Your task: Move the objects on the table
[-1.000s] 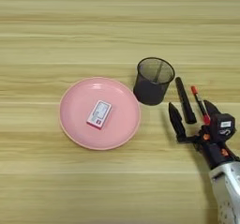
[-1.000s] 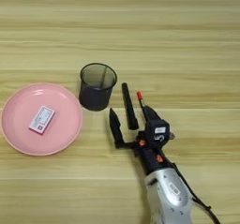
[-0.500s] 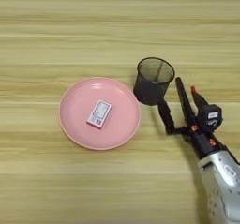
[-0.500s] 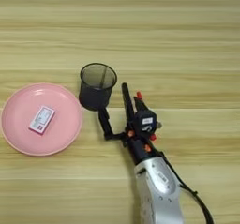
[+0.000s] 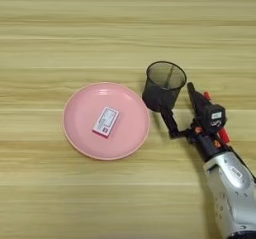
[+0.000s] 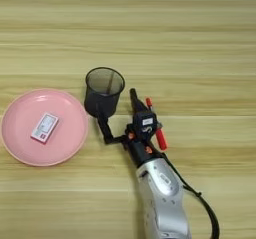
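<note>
My right gripper (image 6: 120, 117) is open above the table (image 6: 200, 53), just right of a black mesh cup (image 6: 104, 85). Its left finger (image 6: 105, 130) ends at the foot of the cup. The black marker (image 6: 135, 100) lies slanted right of the cup, its lower part hidden under the gripper. I cannot separate the other finger from it. A thin red pen (image 6: 149, 103) lies beside the marker. More red (image 6: 160, 138) shows below the gripper body. In the left eye view, gripper (image 5: 180, 107), marker (image 5: 194, 94) and cup (image 5: 164, 83) stand the same way.
A pink round plate (image 5: 82, 133) lies left of the cup, with a small white-and-red card (image 5: 106, 121) on it. The silver forearm (image 6: 160, 193) enters from the bottom edge, a black cable trailing to its right.
The gripper has moved left and forward, so its left finger has swung from left of the marker to the cup's foot. Marker, pen, cup and plate have stayed put.
</note>
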`<state>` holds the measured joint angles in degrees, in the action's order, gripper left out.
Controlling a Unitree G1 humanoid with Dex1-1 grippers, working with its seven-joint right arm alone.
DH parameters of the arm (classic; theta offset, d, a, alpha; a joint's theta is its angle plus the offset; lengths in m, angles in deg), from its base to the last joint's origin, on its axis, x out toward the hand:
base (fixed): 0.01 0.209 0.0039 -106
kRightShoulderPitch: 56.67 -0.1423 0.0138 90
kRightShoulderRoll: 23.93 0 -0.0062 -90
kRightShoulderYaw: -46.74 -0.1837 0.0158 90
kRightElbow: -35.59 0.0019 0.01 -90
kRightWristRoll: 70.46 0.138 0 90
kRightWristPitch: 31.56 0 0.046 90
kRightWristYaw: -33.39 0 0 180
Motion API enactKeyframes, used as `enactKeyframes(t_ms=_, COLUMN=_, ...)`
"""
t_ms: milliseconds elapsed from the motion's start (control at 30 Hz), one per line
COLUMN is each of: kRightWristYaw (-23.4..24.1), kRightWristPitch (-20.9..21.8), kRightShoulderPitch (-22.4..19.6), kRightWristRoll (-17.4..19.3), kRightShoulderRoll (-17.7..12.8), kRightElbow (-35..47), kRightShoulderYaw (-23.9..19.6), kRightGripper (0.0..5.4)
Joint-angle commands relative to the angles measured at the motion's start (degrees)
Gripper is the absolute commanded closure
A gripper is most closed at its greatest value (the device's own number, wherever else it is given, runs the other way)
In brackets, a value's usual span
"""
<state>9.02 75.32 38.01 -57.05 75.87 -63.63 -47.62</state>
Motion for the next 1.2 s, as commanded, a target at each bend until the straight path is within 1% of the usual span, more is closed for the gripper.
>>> enactKeyframes(t_ms=33, kRightWristYaw=0.1, kRightWristPitch=1.5, kRightShoulderPitch=-4.3, kRightWristRoll=-0.6, kRightShoulderRoll=-0.7, kRightElbow=0.0, kRightShoulderYaw=0.0, kRightGripper=0.06)
enactKeyframes(t_ms=167, kRightWristYaw=0.2, kRightWristPitch=1.8, kRightShoulderPitch=-5.8, kRightWristRoll=-0.9, kRightShoulderRoll=-0.7, kRightElbow=-1.8, kRightShoulderYaw=0.0, kRightGripper=0.06)
enactKeyframes(t_ms=600, kRightWristYaw=-0.9, kRightWristPitch=2.4, kRightShoulderPitch=-8.7, kRightWristRoll=-1.8, kRightShoulderRoll=-0.6, kRightElbow=-4.8, kRightShoulderYaw=0.9, kRightGripper=0.06)
enactKeyframes(t_ms=1200, kRightWristYaw=-1.0, kRightWristPitch=4.9, kRightShoulderPitch=-14.4, kRightWristRoll=-2.6, kRightShoulderRoll=-1.1, kRightElbow=-12.6, kRightShoulderYaw=0.3, kRightGripper=0.06)
